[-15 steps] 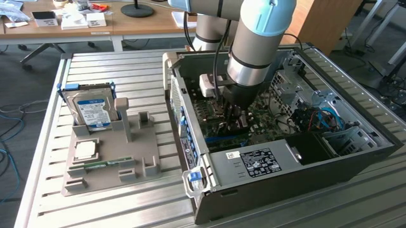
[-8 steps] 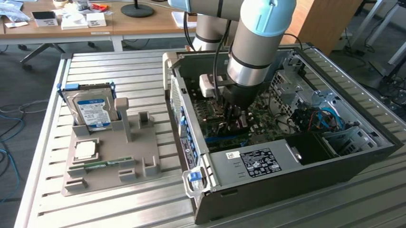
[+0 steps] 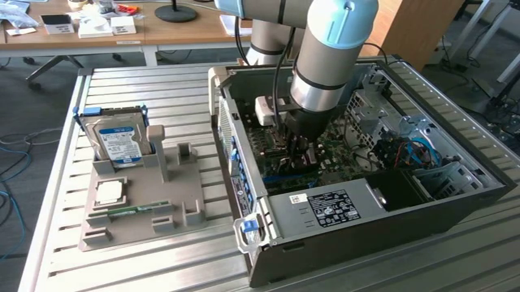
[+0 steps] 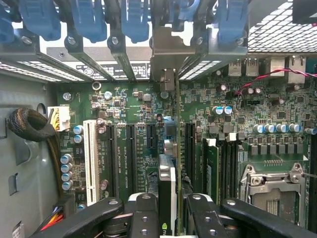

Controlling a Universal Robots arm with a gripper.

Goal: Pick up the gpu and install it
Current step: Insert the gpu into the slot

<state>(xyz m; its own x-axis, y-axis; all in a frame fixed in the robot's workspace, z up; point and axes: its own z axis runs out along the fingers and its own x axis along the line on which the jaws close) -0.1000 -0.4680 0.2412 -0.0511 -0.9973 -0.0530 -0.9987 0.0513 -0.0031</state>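
The gpu (image 4: 167,191) sits edge-on between the two black fingers (image 4: 143,218) of the end effector (image 4: 167,218), which is closed partway on the card and holds it by its flat faces. Seen from the wrist, the card's long axis runs straight away from the end effector toward the case's rear wall, in line with the long black expansion slots (image 4: 130,151) on the motherboard (image 4: 237,124). Its silver bracket (image 4: 166,62) stands at the far end, among the row of rear slot covers with blue latches (image 4: 133,17). The card's lower edge appears to lie directly over one of the slots, parallel to it. Whether it is already seated or only just above cannot be told from these views.

In the exterior view, the arm (image 3: 329,61) comes down steeply from above into the open case (image 3: 366,182), its wrist close to vertical, and the end effector (image 3: 299,152) is low over the board in the case's middle. The case lies on its side on the slatted counter (image 3: 162,85). Well apart, toward the exterior view's left, a grey parts holder (image 3: 162,201) carries a hard drive (image 3: 118,143), a processor and a RAM stick (image 3: 134,210). The holder's other cradles stand open.
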